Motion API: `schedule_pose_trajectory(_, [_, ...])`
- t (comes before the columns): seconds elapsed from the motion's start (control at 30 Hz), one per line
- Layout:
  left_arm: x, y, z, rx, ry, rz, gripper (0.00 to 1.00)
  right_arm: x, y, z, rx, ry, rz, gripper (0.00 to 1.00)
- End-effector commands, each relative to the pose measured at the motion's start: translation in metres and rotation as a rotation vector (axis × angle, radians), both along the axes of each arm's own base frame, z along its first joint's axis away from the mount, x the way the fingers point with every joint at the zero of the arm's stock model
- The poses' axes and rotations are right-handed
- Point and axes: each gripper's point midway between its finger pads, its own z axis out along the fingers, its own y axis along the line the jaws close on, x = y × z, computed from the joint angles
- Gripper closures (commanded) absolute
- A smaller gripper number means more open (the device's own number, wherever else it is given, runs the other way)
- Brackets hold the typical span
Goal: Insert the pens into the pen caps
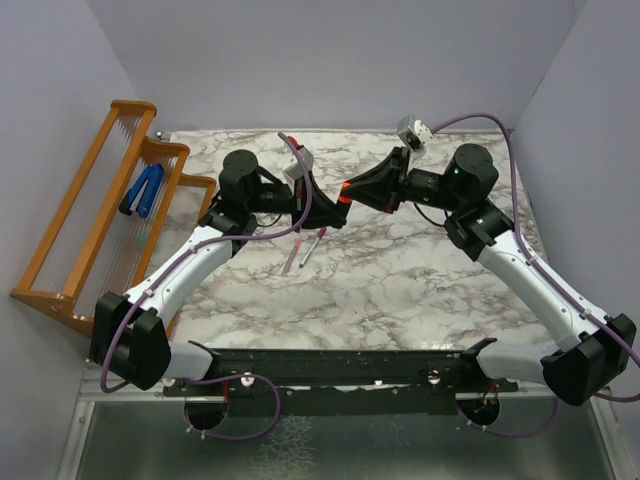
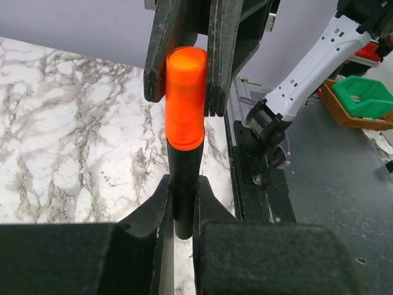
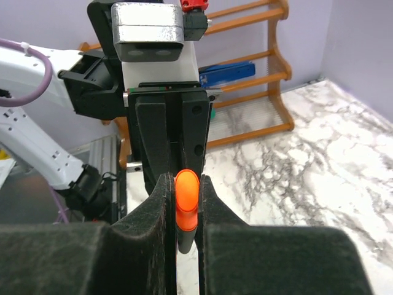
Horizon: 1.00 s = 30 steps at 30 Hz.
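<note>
Black marker (image 2: 183,175) wears orange cap (image 2: 185,98) mid-frame, tip hidden. Left gripper (image 2: 182,193) pinches the marker; right gripper (image 3: 185,187) clamps the cap.

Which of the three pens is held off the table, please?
The black marker, orange cap on its tip, held by the left gripper and right gripper; the pink pen and pale pen lie on the table.

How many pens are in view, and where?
3. The black marker is gripped by the left fingers above the table; the pink pen and the white-grey pen lie side by side on it. I see no others.
</note>
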Motion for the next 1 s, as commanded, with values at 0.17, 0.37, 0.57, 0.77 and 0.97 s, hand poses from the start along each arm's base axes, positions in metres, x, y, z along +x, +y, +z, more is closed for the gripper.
schedule_pose_trajectory(0.17, [0.034, 0.001, 0.087, -0.139, -0.216, 0.203, 1.00, -0.010, 0.005, -0.078, -0.219, 0.133, -0.031, 0.99])
schedule_pose_trajectory(0.37, [0.027, 0.002, 0.095, -0.141, -0.244, 0.150, 1.00, -0.019, 0.008, -0.093, -0.259, 0.164, 0.041, 0.99])
schedule_pose_trajectory(0.57, [0.013, 0.007, 0.105, -0.141, -0.284, 0.066, 1.00, -0.035, 0.011, -0.105, -0.294, 0.208, 0.153, 0.99])
schedule_pose_trajectory(0.77, [0.004, 0.012, 0.118, -0.145, -0.318, 0.013, 1.00, -0.047, 0.011, -0.116, -0.320, 0.238, 0.238, 0.99])
schedule_pose_trajectory(0.97, [0.003, 0.015, 0.129, -0.156, -0.349, 0.021, 1.00, -0.054, 0.011, -0.131, -0.340, 0.289, 0.282, 0.99])
